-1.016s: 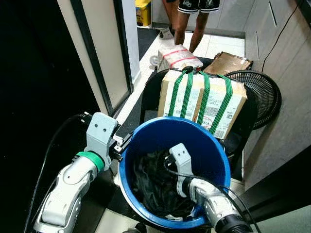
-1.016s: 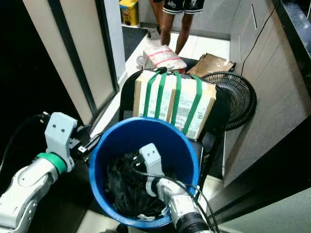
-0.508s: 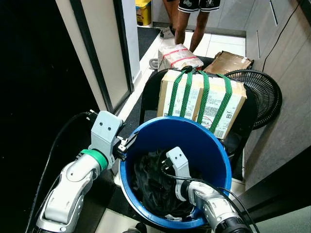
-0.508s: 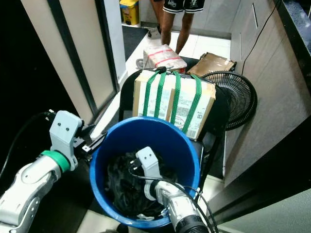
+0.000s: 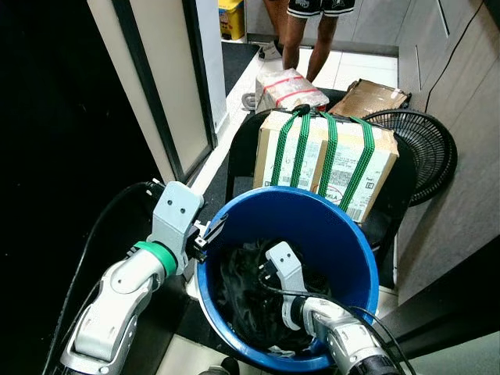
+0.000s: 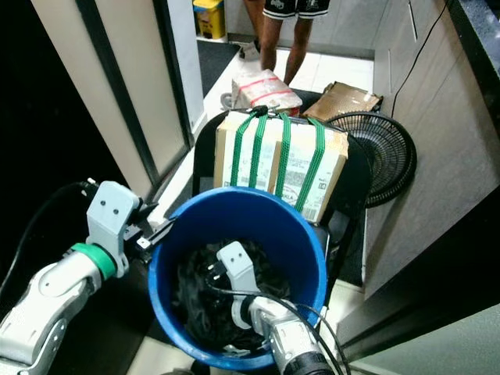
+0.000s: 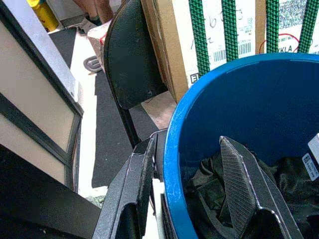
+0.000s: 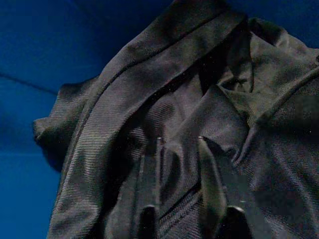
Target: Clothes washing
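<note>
Up close, the right wrist view gives what the head views cannot — the right gripper (image 8: 179, 149) has its jaws partly open at a fold of the dark clothes (image 8: 164, 114), fingers clearly apart, cloth between them. The left wrist view shows the left gripper (image 7: 187, 164) with jaws spread wide, astride the rim of the blue bucket (image 7: 175, 149) — one finger outside, one inside above the clothes, released, gripping nothing. From the head, the bucket sits low before the robot with the dark clothes heaped in its bottom. Behind it, a cardboard box (image 5: 324, 160) bound in green straps rests on a black chair (image 7: 130, 59); a fan (image 5: 422, 152) lies beside it, and a person's legs (image 5: 305, 31) stand beyond.
</note>
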